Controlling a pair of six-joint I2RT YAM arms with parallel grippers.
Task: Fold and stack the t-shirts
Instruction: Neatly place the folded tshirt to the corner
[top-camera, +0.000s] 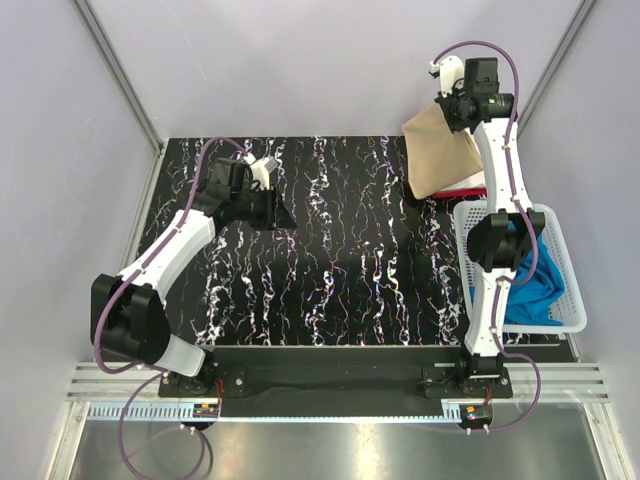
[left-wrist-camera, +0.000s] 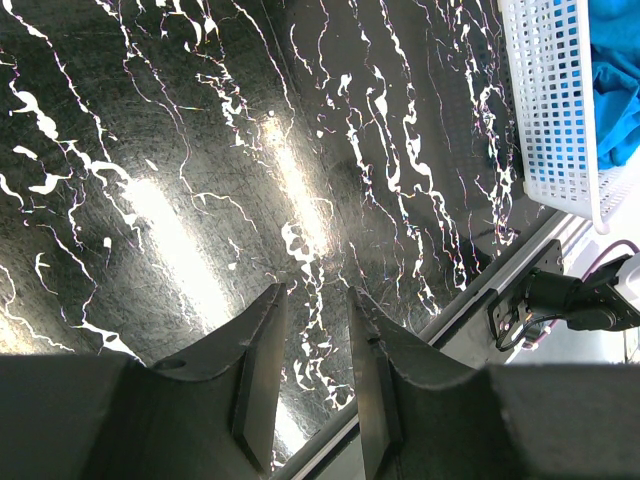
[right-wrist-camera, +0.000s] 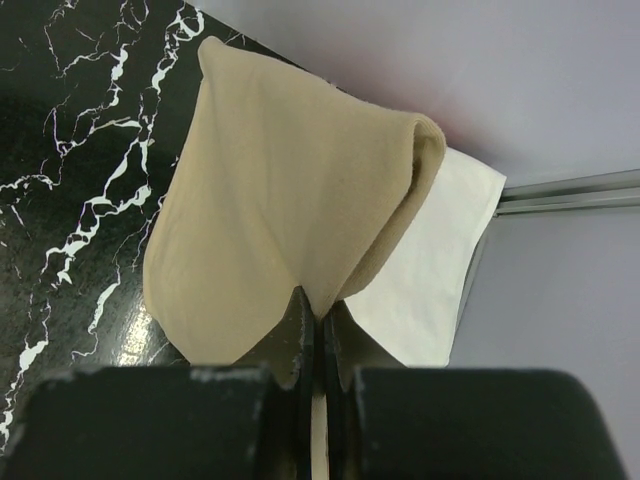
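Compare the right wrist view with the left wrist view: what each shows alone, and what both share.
Right wrist only: the right gripper shut on the tan t-shirt, a white t-shirt lying beyond it. Left wrist only: the left gripper, open and empty, and the white mesh basket holding a blue t-shirt. Both: the black marbled table.

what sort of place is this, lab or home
Probably a robot lab cell, not a home: plain lilac wall panels in silver metal framing enclose a black white-veined tabletop, with a white left arm and right arm bolted at its edge.
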